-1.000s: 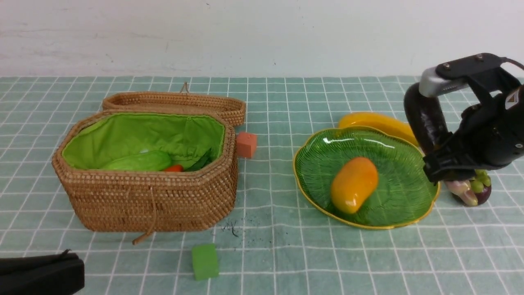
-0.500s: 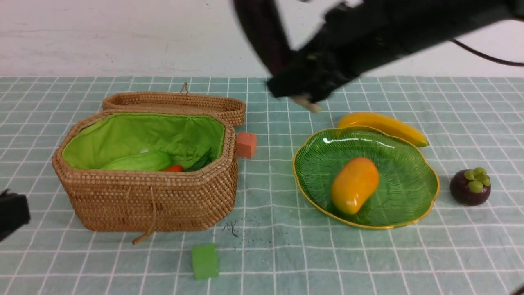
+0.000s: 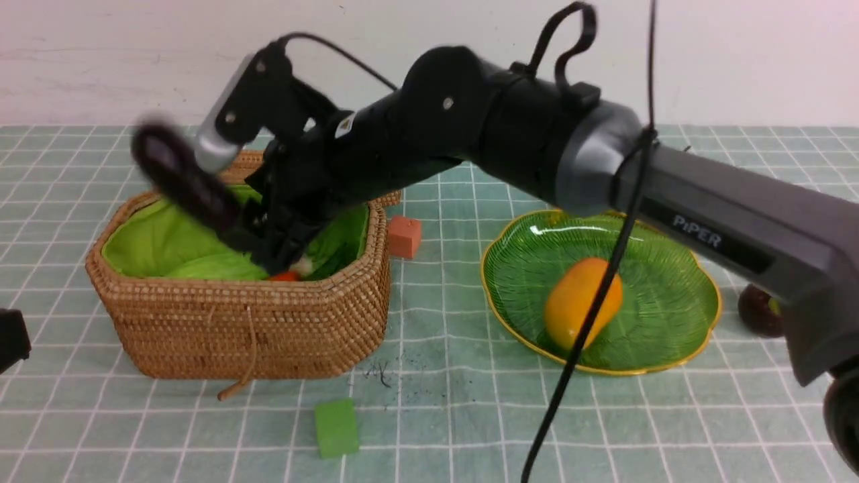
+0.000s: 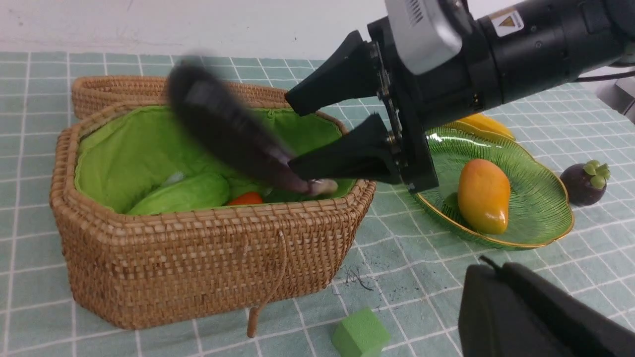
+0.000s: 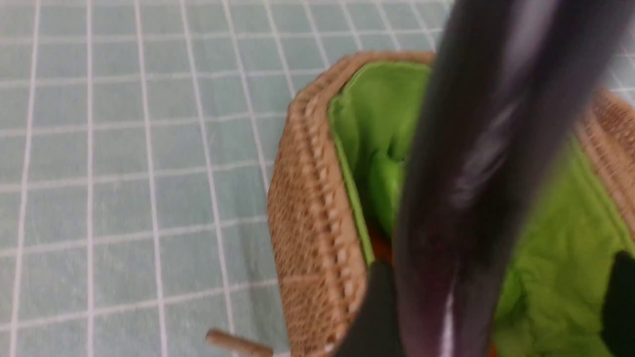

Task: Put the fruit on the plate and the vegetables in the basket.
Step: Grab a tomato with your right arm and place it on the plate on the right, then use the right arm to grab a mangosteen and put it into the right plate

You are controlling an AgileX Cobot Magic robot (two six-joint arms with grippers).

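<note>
The basket (image 3: 248, 322) stands left of the plate (image 3: 664, 288), which holds the mango (image 3: 581, 302); the mangosteen (image 3: 755, 315) lies right of it.

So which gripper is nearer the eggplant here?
Right. The right gripper is over the basket with the eggplant's end between its open jaws; the left gripper is well apart, beyond the basket's left side.

Right claw (image 3: 268, 245) and blurred eggplant (image 3: 184, 178) above the basket (image 3: 248, 329), mango (image 3: 570, 302) on plate (image 3: 664, 295).
</note>
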